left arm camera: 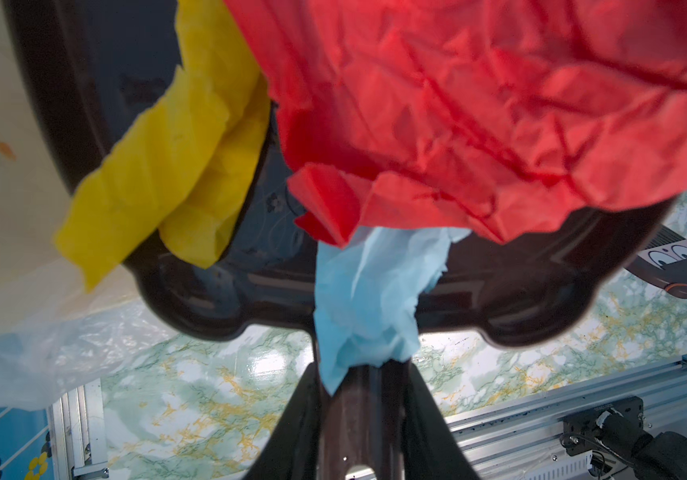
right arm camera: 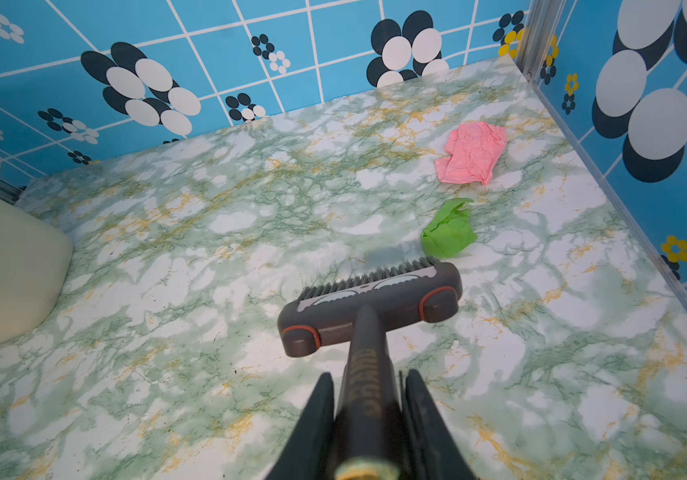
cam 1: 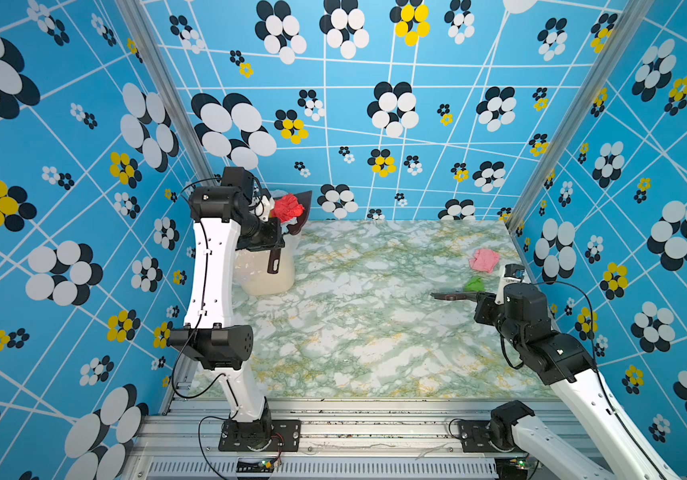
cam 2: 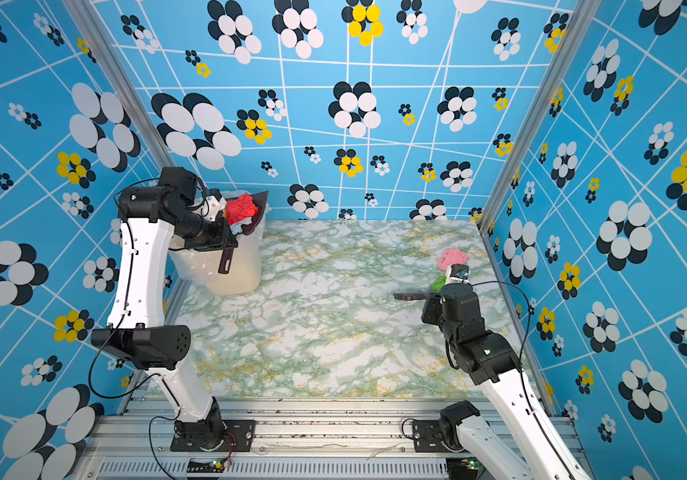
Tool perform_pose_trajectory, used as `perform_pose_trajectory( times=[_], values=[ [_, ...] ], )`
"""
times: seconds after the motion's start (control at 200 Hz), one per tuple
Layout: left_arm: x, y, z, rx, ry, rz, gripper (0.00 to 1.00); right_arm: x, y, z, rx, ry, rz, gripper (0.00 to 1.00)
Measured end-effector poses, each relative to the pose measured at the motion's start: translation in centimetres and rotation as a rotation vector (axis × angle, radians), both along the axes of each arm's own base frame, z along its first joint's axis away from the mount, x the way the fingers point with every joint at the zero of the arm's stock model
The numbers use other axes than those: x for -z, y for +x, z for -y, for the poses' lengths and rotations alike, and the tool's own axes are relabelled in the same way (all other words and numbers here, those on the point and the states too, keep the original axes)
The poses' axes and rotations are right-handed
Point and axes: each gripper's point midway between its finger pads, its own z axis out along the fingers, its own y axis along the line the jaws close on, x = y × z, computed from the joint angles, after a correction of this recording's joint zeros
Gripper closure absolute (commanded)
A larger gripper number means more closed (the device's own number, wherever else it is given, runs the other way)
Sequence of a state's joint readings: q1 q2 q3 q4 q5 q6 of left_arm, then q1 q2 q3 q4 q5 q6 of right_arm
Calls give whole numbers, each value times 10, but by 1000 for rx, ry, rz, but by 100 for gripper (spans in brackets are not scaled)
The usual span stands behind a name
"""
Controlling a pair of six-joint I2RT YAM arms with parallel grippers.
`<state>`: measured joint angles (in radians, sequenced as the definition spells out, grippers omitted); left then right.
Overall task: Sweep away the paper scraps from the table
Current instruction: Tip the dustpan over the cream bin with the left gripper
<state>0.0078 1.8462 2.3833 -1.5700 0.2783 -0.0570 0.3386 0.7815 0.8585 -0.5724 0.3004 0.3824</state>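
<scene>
Left wrist view: the left gripper [left arm camera: 360,370] is clamped on the handle of the dustpan [left arm camera: 541,282], which is raised over the bin [cam 1: 267,274]. The red scrap [left arm camera: 479,104], yellow scrap [left arm camera: 175,166] and light blue scrap [left arm camera: 366,291] cling to it, so it likely needs a steeper tip and a shake over the opening. The right gripper [right arm camera: 369,399] grips the brush [right arm camera: 375,303], with the green scrap [right arm camera: 450,230] and pink scrap [right arm camera: 472,153] on the table [right arm camera: 167,332].
</scene>
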Motion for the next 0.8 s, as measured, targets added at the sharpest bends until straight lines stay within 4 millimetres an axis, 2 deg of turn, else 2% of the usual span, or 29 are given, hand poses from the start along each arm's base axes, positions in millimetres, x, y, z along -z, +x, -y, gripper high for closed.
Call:
perform_pose_trajectory(
  times=[0.12,0.505,0.8],
  values=[
    [-3,5,-2,-1,-21,15,100,2,3,-1,0,-2,-7,100],
    [7,26,-16,-30,-122,9,100,4,7,-3,0,-3,-10,100],
    [4,42,-13,-14,-214,45,100,5,10,-3,0,-3,-10,100]
  ],
)
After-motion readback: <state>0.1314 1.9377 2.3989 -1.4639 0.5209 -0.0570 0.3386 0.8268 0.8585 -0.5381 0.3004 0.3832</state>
